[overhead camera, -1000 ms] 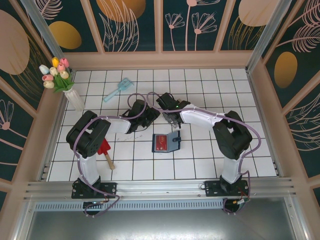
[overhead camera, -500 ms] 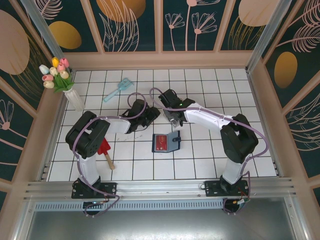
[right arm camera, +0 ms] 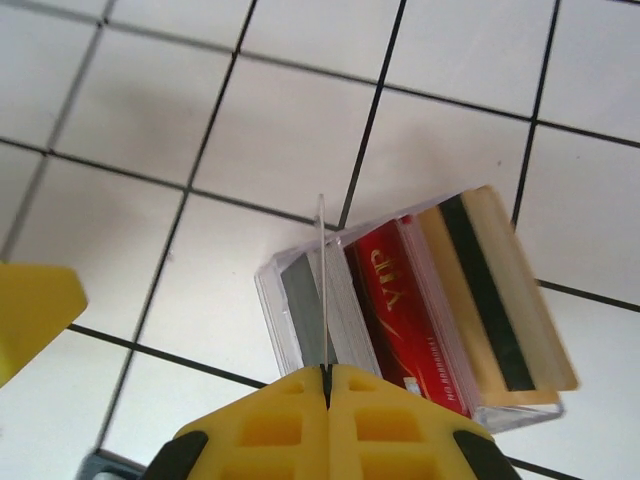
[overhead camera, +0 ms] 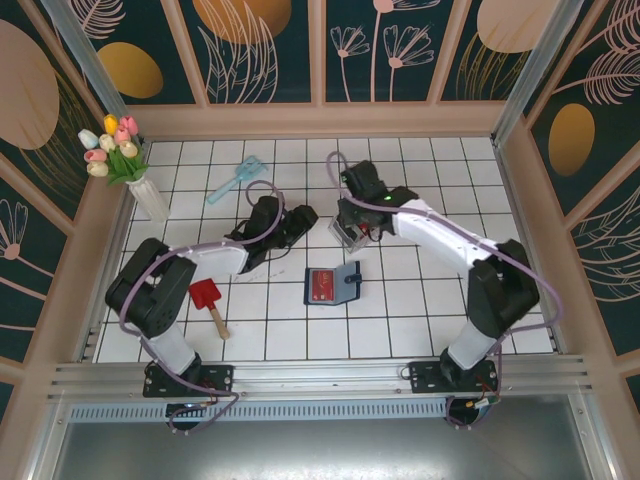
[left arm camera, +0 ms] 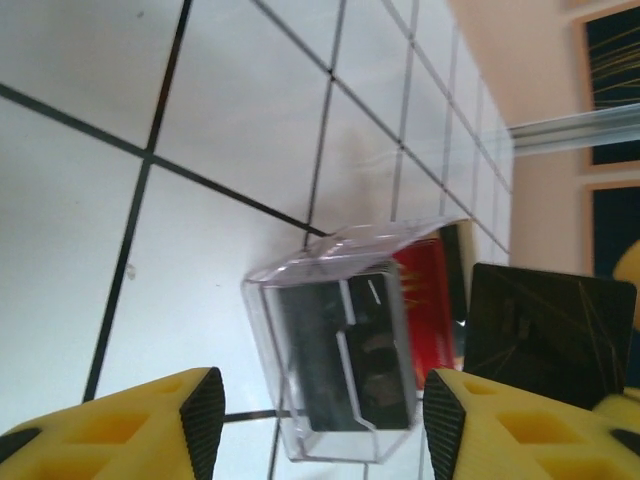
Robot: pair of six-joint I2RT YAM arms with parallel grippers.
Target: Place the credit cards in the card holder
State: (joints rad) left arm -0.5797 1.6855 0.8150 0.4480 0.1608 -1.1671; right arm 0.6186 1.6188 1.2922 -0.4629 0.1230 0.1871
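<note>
Your right fingers point(right arm camera: 340, 400) are pressed together on a thin dark card point(right arm camera: 322, 280). From the right wrist you see it edge-on, standing upright over the left end of the clear rack point(right arm camera: 285, 300). From the left wrist the same card shows a dark, scratched face just beside the rack.

The rack also holds a red VIP card point(right arm camera: 400, 320) and a tan-gold card point(right arm camera: 495, 300) with a black stripe, both leaning the same way in its slots.

Your left fingers point(left arm camera: 195, 410) are apart and low over the tiles. The rack lies just ahead of the gap between them, and they touch nothing.

From above, the rack sits around the middle of the tabletop point(overhead camera: 420, 320), with one set of fingers on each side of it.

The wallet point(overhead camera: 347, 284) lies open a little closer to the near edge, near the rack but apart from both sets of fingers. A red card point(overhead camera: 322, 287) rests on its left half.

A red scoop point(overhead camera: 208, 300) lies toward the near left corner.
</note>
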